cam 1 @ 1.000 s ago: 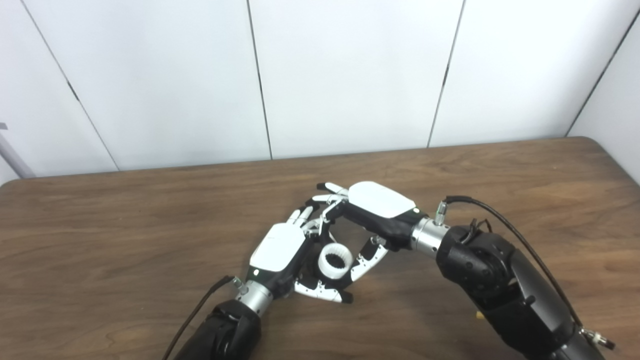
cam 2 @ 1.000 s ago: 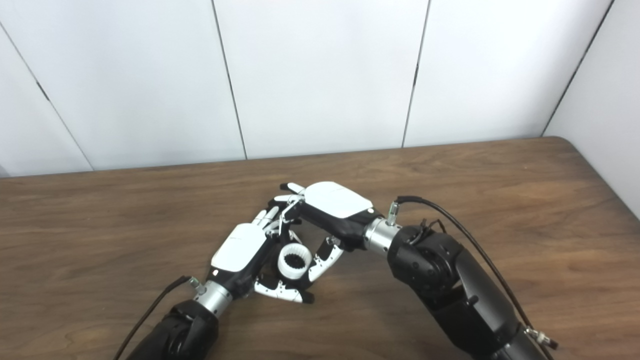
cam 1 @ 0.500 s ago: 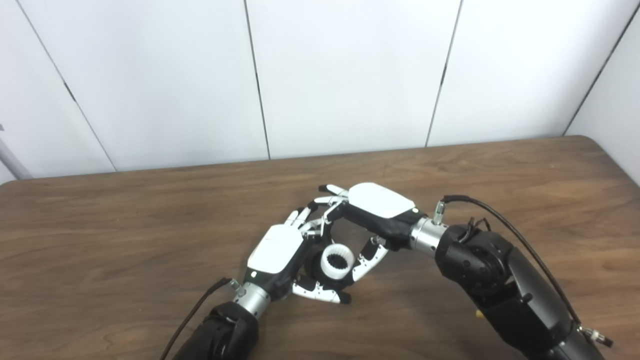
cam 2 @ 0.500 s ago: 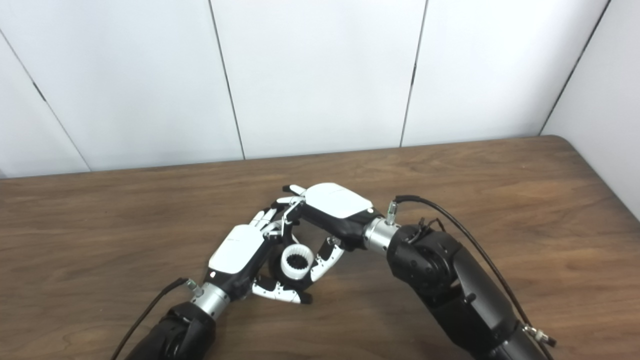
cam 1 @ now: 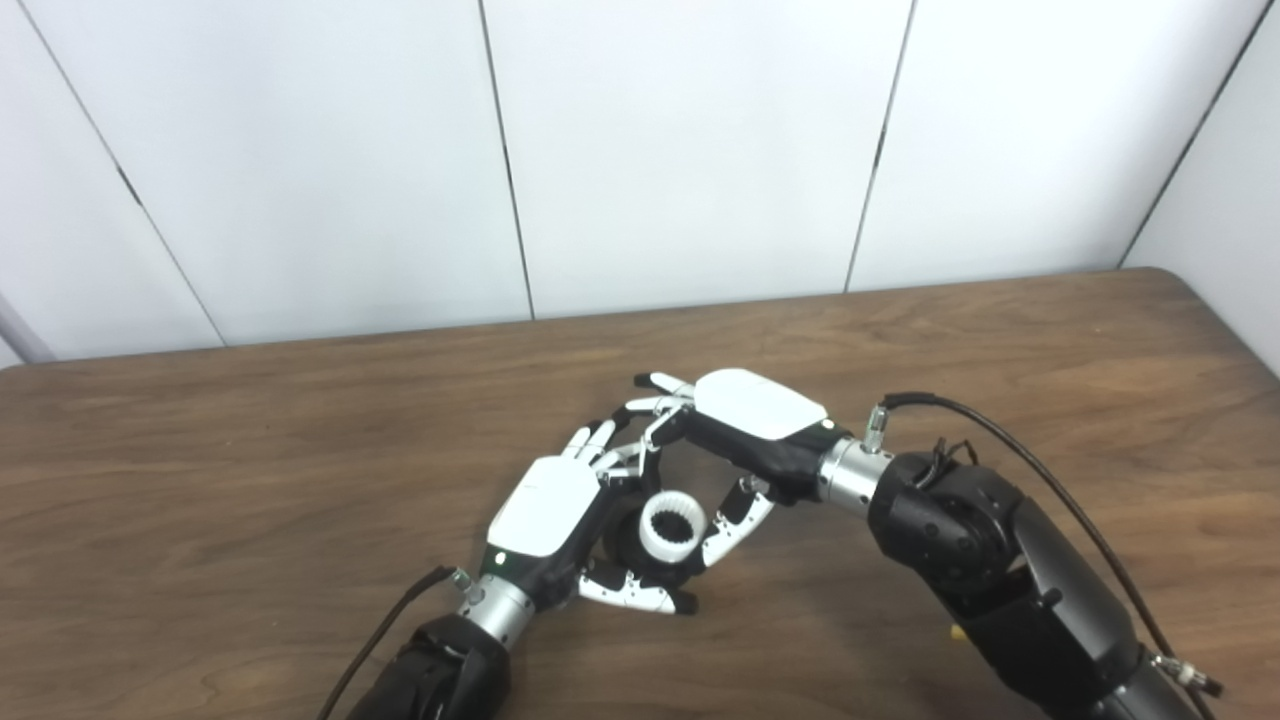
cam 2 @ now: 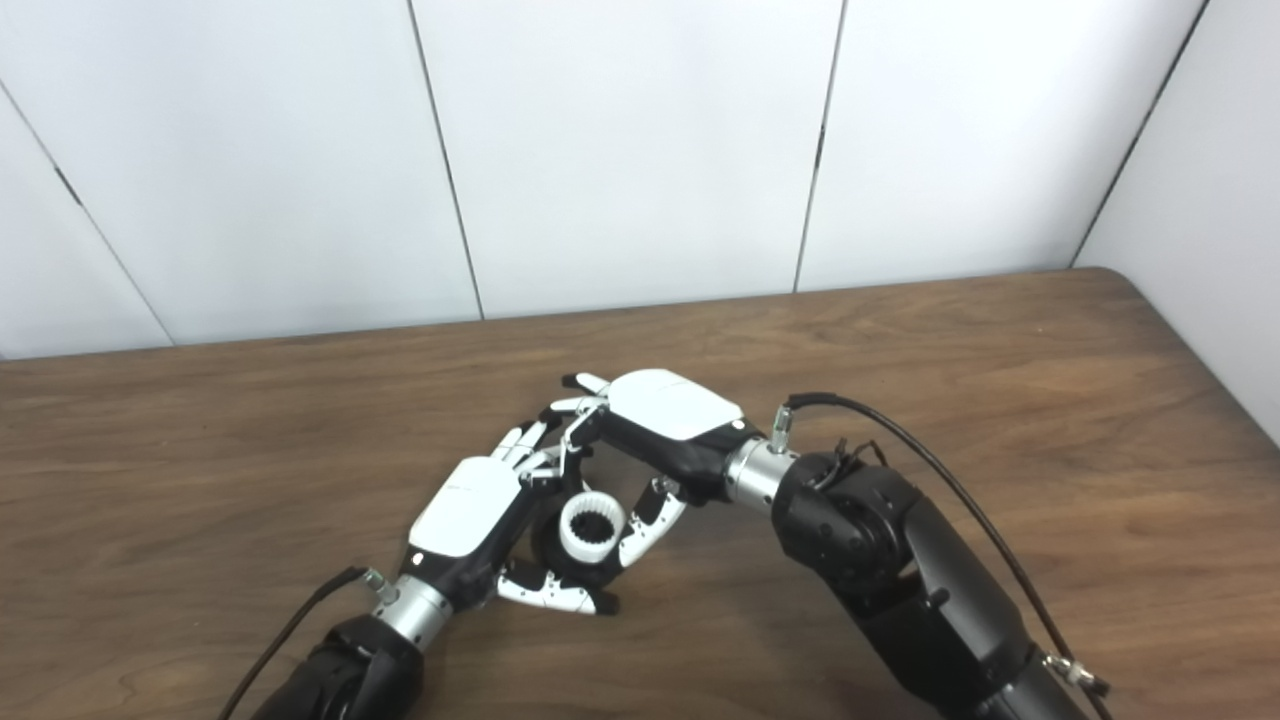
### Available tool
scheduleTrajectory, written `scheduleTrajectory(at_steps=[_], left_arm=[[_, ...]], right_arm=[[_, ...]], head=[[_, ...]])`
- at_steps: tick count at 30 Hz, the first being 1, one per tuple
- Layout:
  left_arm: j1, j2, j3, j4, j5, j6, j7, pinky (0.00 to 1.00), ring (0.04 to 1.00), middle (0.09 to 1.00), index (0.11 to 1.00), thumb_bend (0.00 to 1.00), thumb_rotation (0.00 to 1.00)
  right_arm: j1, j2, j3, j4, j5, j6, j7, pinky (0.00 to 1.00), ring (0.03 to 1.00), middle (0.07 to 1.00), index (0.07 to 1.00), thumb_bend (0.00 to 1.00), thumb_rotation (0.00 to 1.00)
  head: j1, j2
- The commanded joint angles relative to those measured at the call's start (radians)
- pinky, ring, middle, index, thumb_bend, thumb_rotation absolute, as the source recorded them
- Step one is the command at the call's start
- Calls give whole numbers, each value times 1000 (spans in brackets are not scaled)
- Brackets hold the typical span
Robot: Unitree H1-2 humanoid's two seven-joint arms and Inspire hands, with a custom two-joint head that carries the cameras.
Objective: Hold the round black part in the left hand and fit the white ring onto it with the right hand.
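Note:
The round black part (cam 1: 626, 541) sits in my left hand (cam 1: 545, 505), whose fingers and thumb curl around it just above the table. The white toothed ring (cam 1: 672, 525) sits on top of the black part, opening upward; it also shows in the right eye view (cam 2: 592, 528). My right hand (cam 1: 755, 412) reaches in from the right, palm down. Its thumb lies against the ring's right side, and its fingers spread over my left hand's fingertips. Whether those fingers press on the ring's far side is hidden.
The brown wooden table (cam 1: 250, 470) stretches to both sides. White wall panels (cam 1: 700, 150) stand behind its far edge. A black cable (cam 1: 1010, 450) loops over my right forearm.
The camera has shifted slightly. Both hands and the ring stay together in nearly the same pose; my left hand has settled a little lower and to the left.

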Motion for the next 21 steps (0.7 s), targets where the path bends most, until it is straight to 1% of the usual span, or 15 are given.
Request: scheduleTrajectory(at_steps=[1,7,16,21], left_arm=[[76,25,-30,32,29,36,-66,1000,998,868,480,522,49],[79,19,-37,19,28,50,-76,1000,1000,874,480,522,49],[84,14,-43,8,26,62,-77,1000,998,873,480,522,49],[90,15,-42,-3,25,67,-82,1000,1000,875,480,522,49]], right_arm=[[-27,11,-2,-11,14,-30,-21,0,1000,892,475,520,128],[-32,23,12,3,3,-36,-22,0,1000,895,475,520,129],[-33,25,20,24,8,-64,-30,0,1000,894,476,521,129],[-37,28,28,27,2,-66,-26,0,1000,894,476,521,128]], head=[[2,3],[11,2],[19,2],[20,5]])
